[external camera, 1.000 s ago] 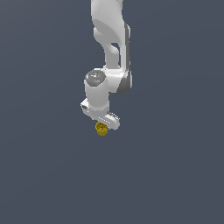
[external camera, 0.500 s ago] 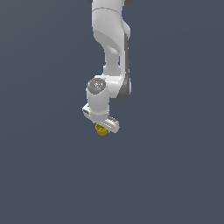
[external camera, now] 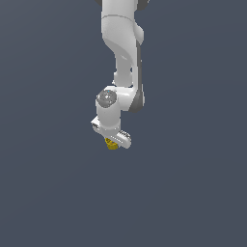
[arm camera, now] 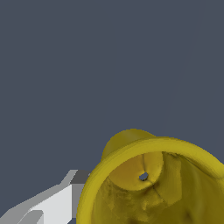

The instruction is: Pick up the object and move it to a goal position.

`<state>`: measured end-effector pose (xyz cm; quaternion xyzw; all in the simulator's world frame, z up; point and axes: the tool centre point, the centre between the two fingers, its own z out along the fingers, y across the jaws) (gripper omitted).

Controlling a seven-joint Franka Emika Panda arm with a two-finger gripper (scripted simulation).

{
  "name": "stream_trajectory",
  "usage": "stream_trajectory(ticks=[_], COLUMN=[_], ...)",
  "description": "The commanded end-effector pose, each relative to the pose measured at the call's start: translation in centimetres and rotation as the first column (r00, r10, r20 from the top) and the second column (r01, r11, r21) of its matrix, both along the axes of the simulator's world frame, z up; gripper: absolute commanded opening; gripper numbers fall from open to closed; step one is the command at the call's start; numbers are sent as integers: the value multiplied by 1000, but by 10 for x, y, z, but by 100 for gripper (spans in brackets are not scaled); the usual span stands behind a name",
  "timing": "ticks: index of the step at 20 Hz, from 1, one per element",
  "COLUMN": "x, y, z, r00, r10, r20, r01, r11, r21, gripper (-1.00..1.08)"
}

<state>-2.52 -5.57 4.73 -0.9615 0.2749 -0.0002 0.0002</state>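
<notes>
In the exterior view the gripper (external camera: 114, 140) points down from the white arm (external camera: 123, 43), and only a small yellow part of the object (external camera: 111, 144) shows directly under it, so I cannot tell if the fingers are apart or clamped on it. The wrist view shows more: the object (arm camera: 153, 183) is a hollow cup with its open rim facing the camera, a small hole in its bottom, and one white finger (arm camera: 52, 203) just beside it. No writing can be read on it.

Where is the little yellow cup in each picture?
Exterior view: the yellow cup peeks out as a small spot right under the white gripper, near the picture's middle.
Wrist view: the cup is seen close up, its hollow inside facing the camera.
Shared landmark: the white gripper, one finger showing beside the cup.
</notes>
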Motion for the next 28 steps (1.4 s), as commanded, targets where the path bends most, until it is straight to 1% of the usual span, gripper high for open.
stream_trajectory(ticks=[1,9,14,20,28], x=[0,0,1,3,7], y=[-1,1,15,51,121], z=[-1,1,14,48,116], r00=[1000,1000,1000,1000,1000], r10=[-1,0,0,0,-1], r20=[-1,0,0,0,0], r01=[1,0,0,0,1], r11=[1000,1000,1000,1000,1000], r21=[0,0,0,0,-2], gripper=[-100,-100,-100,-100,-100])
